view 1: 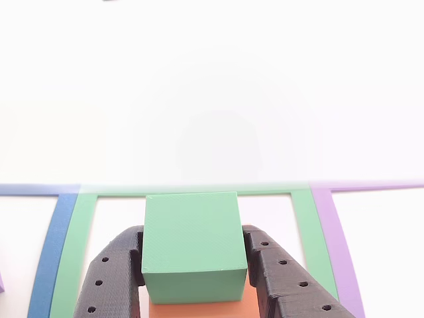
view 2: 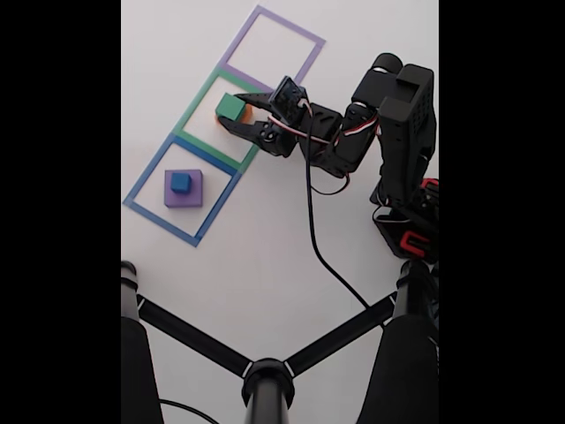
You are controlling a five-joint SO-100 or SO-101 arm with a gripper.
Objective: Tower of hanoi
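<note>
Fingers [view 1: 196, 271] clamped on either side of green block [view 1: 192, 248], black and perforated, entering from the bottom edge of the other view. Green block [view 2: 230, 108] seated atop orange block [view 1: 199, 309], inside green square outline [view 2: 192, 109] on white counter [view 2: 265, 256]. Blue block [view 2: 181, 182] resting on purple block [view 2: 184, 199], within blue square outline [view 2: 141, 181], well apart from the green one. Purple square outline [view 2: 305, 35] beyond the green outline in the fixed view. Black arm [view 2: 353, 132] reaching in from the right there.
</note>
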